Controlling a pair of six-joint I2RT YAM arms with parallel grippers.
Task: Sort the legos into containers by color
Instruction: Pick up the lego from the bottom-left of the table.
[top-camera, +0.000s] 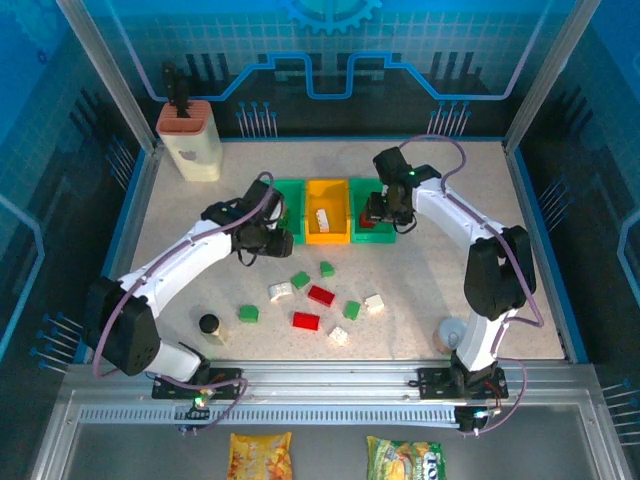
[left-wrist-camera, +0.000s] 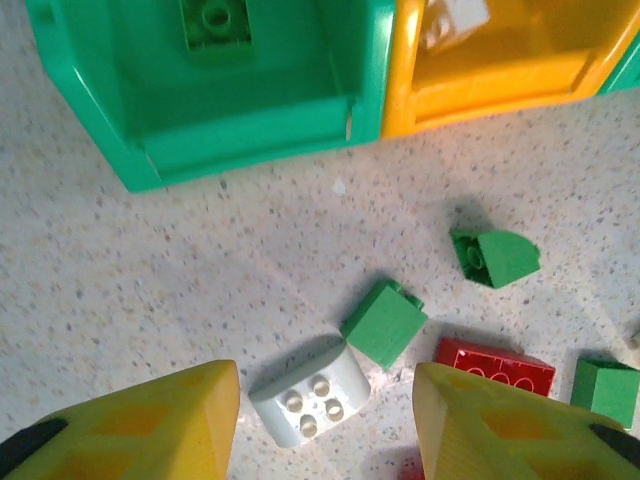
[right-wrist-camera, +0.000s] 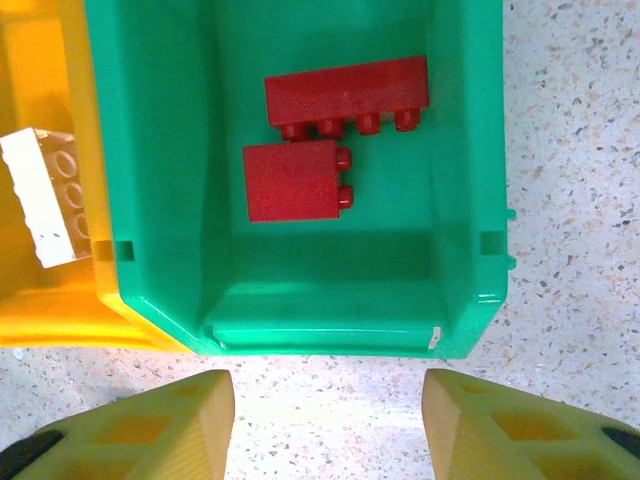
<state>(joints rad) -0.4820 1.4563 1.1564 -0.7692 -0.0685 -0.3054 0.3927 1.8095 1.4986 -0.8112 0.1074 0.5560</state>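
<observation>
Containers (top-camera: 327, 238) beneath right tool (right-wrist-camera: 322, 388), jaws apart.

Two red legos (right-wrist-camera: 345, 95) are seen in the green bin (right-wrist-camera: 465, 150) (tabletop (right-wrist-camera: 570, 150) speckled); at nine o'clock, a white, perhaps cream, brick (right-wrist-camera: 45, 195).

No legible text or numbers — print on yellow packet (top-camera: 260, 455) and green packet (top-camera: 405, 458) too small to read.

Both arms reach forward, left hand (left-wrist-camera: 325, 405) and right hand (right-wrist-camera: 327, 410) pointing down, jaws apart and empty.
</observation>
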